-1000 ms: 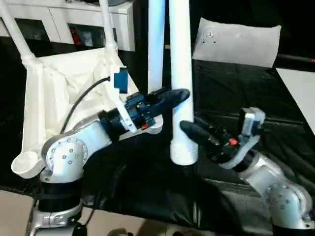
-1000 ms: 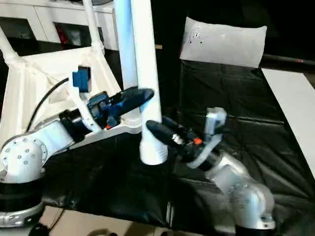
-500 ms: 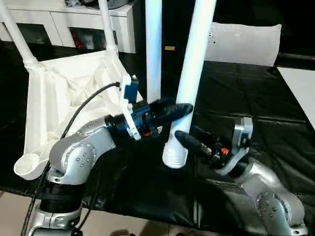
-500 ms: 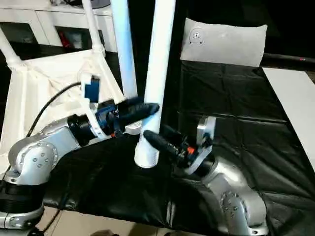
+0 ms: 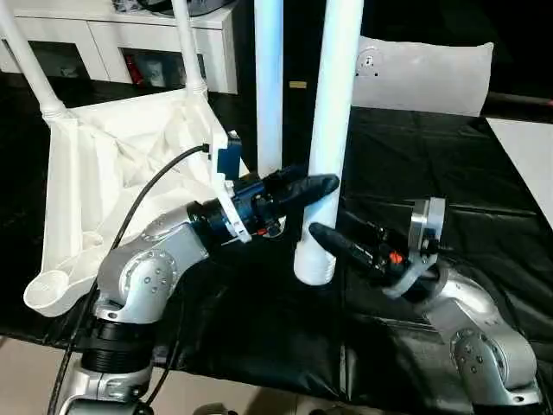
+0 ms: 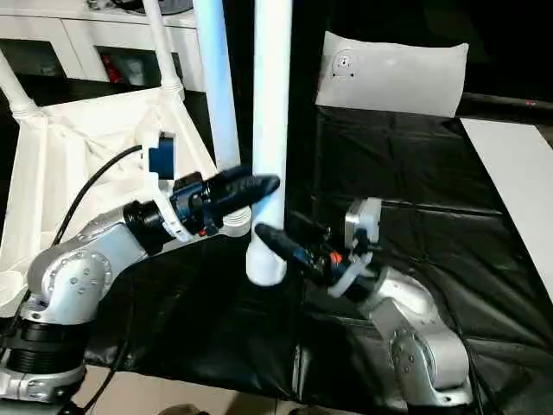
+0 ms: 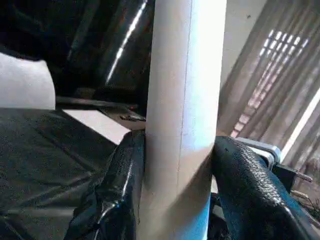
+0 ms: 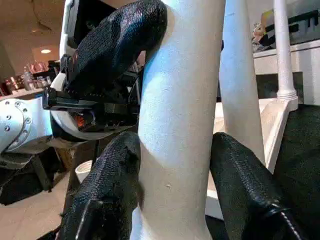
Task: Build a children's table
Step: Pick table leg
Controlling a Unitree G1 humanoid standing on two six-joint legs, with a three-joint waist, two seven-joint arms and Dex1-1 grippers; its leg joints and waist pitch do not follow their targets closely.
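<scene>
Both black pincers, left [image 5: 321,183] and right [image 5: 321,233], are gripping the long white tapered tube leg [image 5: 333,130]; uneven squeezing risks tilting it

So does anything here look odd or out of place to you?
Nothing looks damaged. The tabletop lies upside down with three legs standing up from it. Both grippers clamp the fourth leg upright, beside the tabletop rather than in the empty near corner socket.

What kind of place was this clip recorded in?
Probably an indoor robot work area or lab: a work surface draped in black plastic sheeting, a white cabinet behind it, and an upturned white plastic tabletop under assembly.
</scene>
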